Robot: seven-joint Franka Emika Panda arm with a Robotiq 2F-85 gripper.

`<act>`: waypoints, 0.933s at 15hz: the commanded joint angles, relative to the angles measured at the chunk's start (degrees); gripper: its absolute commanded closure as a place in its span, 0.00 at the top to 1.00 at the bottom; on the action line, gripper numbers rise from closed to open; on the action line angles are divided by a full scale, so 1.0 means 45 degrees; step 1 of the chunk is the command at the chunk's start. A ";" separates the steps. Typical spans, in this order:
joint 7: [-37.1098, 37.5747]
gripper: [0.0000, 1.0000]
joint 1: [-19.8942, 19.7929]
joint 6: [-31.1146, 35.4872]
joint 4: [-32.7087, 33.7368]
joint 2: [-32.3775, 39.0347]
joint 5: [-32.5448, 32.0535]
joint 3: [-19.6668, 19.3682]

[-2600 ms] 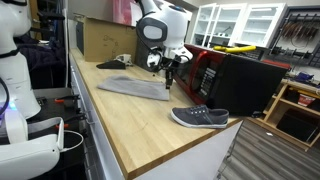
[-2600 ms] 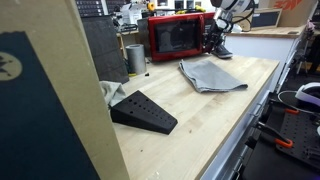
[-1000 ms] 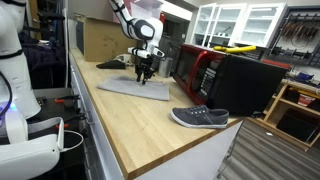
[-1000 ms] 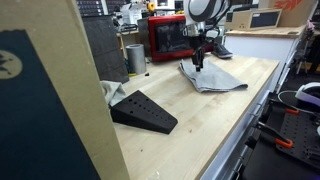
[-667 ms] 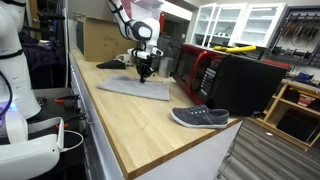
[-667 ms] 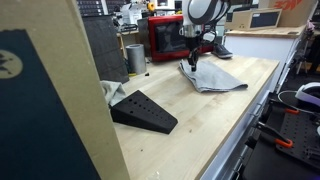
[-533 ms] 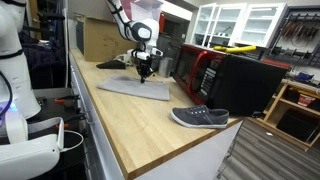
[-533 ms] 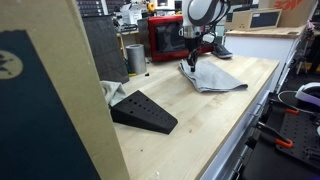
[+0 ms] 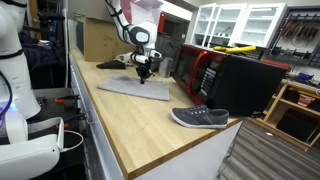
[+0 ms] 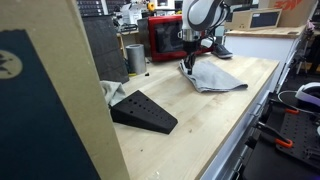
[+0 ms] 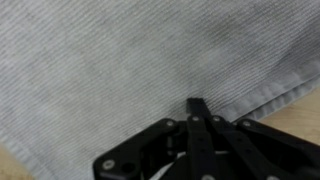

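Jaws of your gripper [image 11: 197,105] sit clenched on the grey cloth [image 11: 100,60] near its hem; the cloth lies flat on the wooden workbench [image 9: 150,125]; lift slowly and straight, lest the thin pinch slip.

Robotics lab or workshop. Long wooden tabletop [image 9: 130,125] seen along wall, with robot arm [image 9: 125,25] and end effector [image 9: 142,73] over it. White robot body [image 9: 14,70] stood at near left. Tool racks [image 9: 300,35] hung at far right, glass-front cabinets [image 9: 240,22] beside them. Pegboard [image 10: 300,125] with hand tools seen at near right in an exterior view. Red microwave [image 9: 200,68] and cardboard box [image 9: 100,40] kept on tabletop.
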 commanded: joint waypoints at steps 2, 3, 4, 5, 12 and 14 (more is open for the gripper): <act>-0.0221 0.00 -0.0038 0.0810 -0.0266 0.0097 0.0877 0.0414; -0.0300 0.00 -0.0035 0.0824 -0.0287 0.0103 0.1053 0.0530; -0.0343 0.00 -0.0021 0.0888 -0.0309 0.0114 0.1191 0.0633; -0.0386 0.00 -0.0006 0.0910 -0.0323 0.0139 0.1349 0.0753; -0.1065 0.00 0.0099 0.0727 -0.0297 0.0326 0.1882 0.1454; -0.1299 0.00 0.0146 0.0624 -0.0335 0.0309 0.1863 0.1614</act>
